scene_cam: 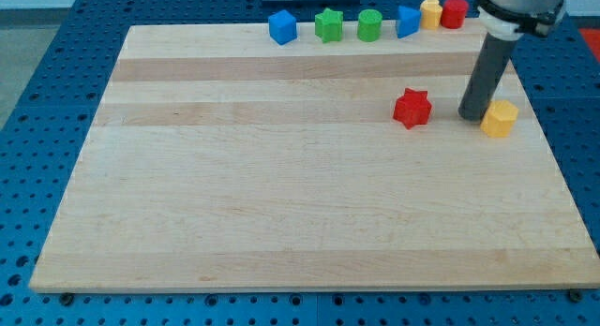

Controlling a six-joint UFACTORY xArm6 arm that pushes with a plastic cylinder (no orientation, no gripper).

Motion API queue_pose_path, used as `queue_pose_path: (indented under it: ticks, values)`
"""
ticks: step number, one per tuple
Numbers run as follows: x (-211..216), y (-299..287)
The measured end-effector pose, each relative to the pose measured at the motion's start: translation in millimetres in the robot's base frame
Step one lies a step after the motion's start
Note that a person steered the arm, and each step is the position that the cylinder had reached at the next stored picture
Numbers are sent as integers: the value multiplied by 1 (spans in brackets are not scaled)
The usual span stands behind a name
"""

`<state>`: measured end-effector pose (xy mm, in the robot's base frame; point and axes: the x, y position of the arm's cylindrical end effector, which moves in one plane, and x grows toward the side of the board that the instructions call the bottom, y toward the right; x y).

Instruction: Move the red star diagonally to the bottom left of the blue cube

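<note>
The red star (412,108) lies on the wooden board (281,204) at the right, about a third of the way down. The blue cube (282,27) stands at the board's top edge, far to the upper left of the star. My tip (472,116) rests on the board to the right of the red star, with a small gap between them. It touches or nearly touches the yellow block (500,118) on its right.
Along the top edge, right of the blue cube, stand a green star (329,25), a green cylinder (369,25), a blue wedge-shaped block (407,21), a yellow block (430,12) and a red block (455,12).
</note>
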<state>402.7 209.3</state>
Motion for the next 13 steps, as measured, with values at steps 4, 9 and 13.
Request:
queue_pose_path:
  ticks: [4,9,13]
  values:
    - [-2,-88]
    - [-9,-124]
    - [-31,-91]
